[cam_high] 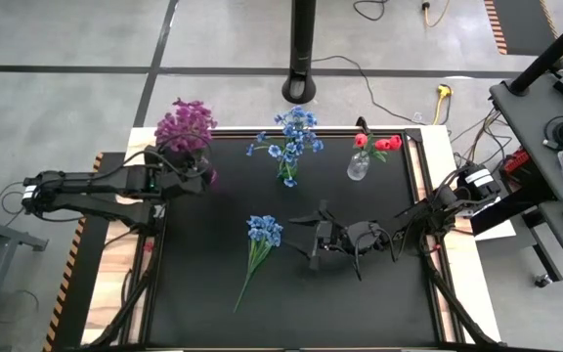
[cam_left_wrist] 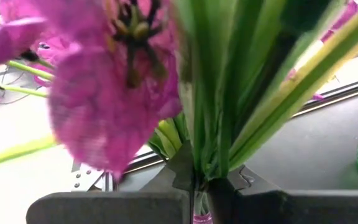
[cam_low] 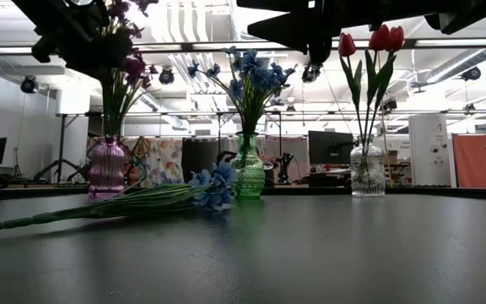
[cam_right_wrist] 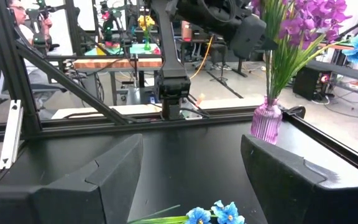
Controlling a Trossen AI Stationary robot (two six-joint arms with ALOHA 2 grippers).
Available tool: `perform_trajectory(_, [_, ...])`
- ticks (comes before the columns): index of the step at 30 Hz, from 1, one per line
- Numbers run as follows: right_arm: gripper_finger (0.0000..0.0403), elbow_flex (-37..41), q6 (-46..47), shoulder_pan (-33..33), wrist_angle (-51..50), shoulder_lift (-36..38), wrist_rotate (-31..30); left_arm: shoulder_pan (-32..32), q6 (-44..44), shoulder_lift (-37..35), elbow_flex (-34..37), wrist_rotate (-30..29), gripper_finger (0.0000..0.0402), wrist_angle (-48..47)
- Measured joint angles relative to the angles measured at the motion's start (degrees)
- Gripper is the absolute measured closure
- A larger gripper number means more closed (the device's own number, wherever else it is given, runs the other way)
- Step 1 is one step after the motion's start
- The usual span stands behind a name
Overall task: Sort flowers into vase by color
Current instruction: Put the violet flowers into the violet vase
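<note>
From above, your left gripper (cam_high: 192, 174) sits at the far-left corner of the table (cam_high: 203, 313), right at the purple flowers (cam_high: 185, 124) standing in their vase. Your right gripper (cam_high: 313, 240) hovers mid-table, just right of the loose blue spray (cam_high: 260, 242) that lies flat with its stem trailing toward the near edge. Two more vases stand along the far edge: the blue flowers (cam_high: 294, 137) in the middle, the red buds (cam_high: 377, 143) to the right.

Level with the table, you see the pink vase (cam_low: 106, 169) on the left, the green vase (cam_low: 248, 169) in the middle and the clear vase (cam_low: 367, 171) on the right, each already holding its own colour. The lying blue spray is just in front of the green vase.

Your left wrist camera shows the fingers (cam_left_wrist: 104, 208) pinched shut on the green stems of the purple bunch, directly above the pink vase's mouth.

Your right wrist camera shows its fingers (cam_right_wrist: 104, 177) spread wide with nothing between them, the blue blooms just below.

I judge the purple bunch is being seated while the blue spray waits. Next you would need to release on the left, then lower the right over the stem, close, lift it and carry it to the green vase.

No brand, label or writing is readable in any view.
</note>
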State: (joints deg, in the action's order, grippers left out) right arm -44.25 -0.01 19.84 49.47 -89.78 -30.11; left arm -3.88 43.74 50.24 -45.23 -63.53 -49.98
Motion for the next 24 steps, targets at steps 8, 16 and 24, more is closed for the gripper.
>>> perform_trajectory(8, [0.0138, 0.0, 0.0, 0.0, -0.4, 0.0, 0.0, -1.0, 0.2, 1.9, 0.0, 0.9, 0.0398, 0.1])
perform_trajectory(16, [0.0138, 0.0, 0.7, 0.0, -1.3, 0.0, 0.0, -1.6, 1.0, 3.9, 0.1, 1.4, 0.0398, 0.4])
perform_trajectory(24, [0.0138, 0.0, 0.8, 0.0, -1.5, 0.0, 0.0, -1.6, 4.1, 6.8, 0.3, 1.2, 0.0398, 0.5])
